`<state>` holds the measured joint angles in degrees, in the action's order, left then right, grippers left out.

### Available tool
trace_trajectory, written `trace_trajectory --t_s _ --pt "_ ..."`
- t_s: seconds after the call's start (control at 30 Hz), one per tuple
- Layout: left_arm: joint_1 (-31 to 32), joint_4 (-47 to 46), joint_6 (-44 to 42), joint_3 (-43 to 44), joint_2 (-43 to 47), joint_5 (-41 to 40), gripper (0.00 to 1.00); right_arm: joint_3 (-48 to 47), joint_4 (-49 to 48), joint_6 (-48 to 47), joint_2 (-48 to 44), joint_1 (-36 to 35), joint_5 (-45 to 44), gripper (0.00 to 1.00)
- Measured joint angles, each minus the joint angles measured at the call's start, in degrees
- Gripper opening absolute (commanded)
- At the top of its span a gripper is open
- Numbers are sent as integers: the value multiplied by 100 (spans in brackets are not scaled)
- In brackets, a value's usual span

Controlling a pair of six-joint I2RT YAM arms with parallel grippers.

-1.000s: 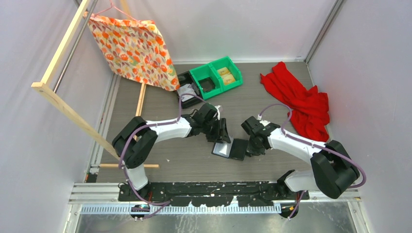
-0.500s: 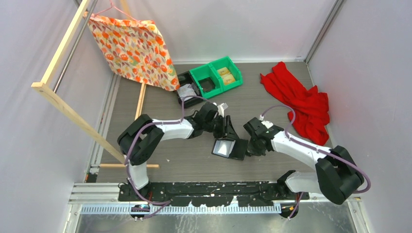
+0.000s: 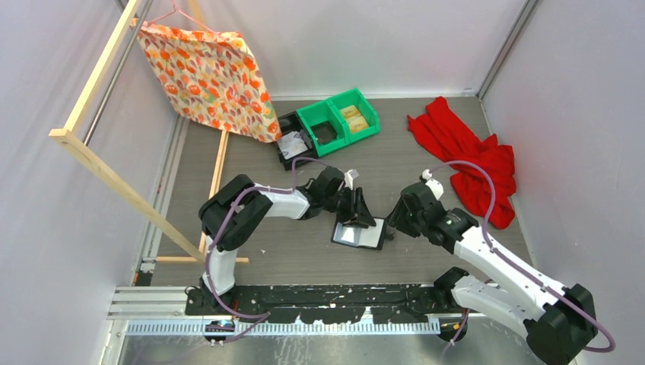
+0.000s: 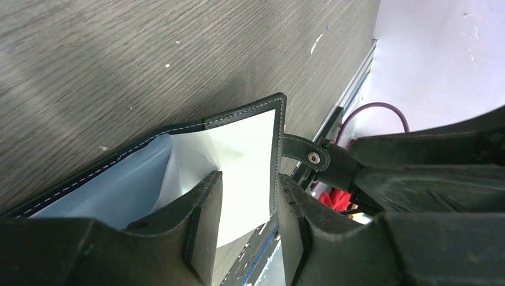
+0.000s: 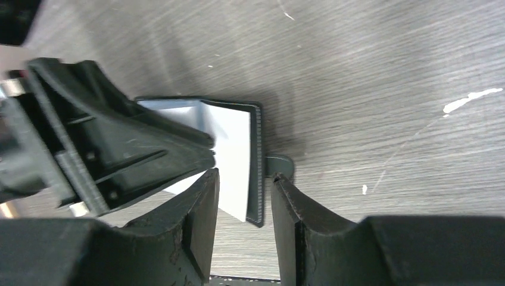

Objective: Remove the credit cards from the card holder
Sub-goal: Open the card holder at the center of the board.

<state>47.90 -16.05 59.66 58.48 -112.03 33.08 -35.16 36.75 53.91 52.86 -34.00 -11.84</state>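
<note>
Black, stitched, leather-like card holder (image 3: 357, 234) open at the near centre of the wood-grain table (image 3: 304, 255), between both grippers. Left gripper (image 4: 249, 179) parted, straddling the raised stitched edge, one finger over a white credit card (image 4: 238, 149), clamping nothing yet as far as seen. Right gripper (image 5: 244, 177) likewise spread and empty, hovering at the right edge by the snap tab (image 5: 279, 164). Judged at the extraction step: needs a pinch on the thin, smooth, rigid card alone, then a slide out of the glossy greyish sleeve (image 4: 119, 185) while pinning the floppy cover.
</note>
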Motion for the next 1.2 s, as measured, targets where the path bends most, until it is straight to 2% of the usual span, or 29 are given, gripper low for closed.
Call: trace_trajectory --t_s 0.07,0.13,0.23,0.27,0.43,0.87,1.07,1.2 --pt "9 -4 4 0 -15 -2 40 0 -85 -2 -203 0 81 33" --pt "22 -2 20 0 -42 -2 40 0 -278 -4 -273 0 245 22" --pt "37 -2 35 0 -81 -4 40 9 -673 4 9 0 592 2" --pt "39 2 39 2 -90 -7 40 17 -828 -2 203 0 748 1" --pt "48 151 -9 46 -90 -129 40 199 -1335 66 1008 0 1150 1" --pt "48 457 -24 240 22 -245 40 863 -1847 380 1440 63 1239 1" --pt "46 706 -70 238 603 -339 41 841 -1941 411 1556 74 1237 1" --pt "-15 1141 -225 234 1202 -651 38 837 -1958 433 1578 83 1239 1"
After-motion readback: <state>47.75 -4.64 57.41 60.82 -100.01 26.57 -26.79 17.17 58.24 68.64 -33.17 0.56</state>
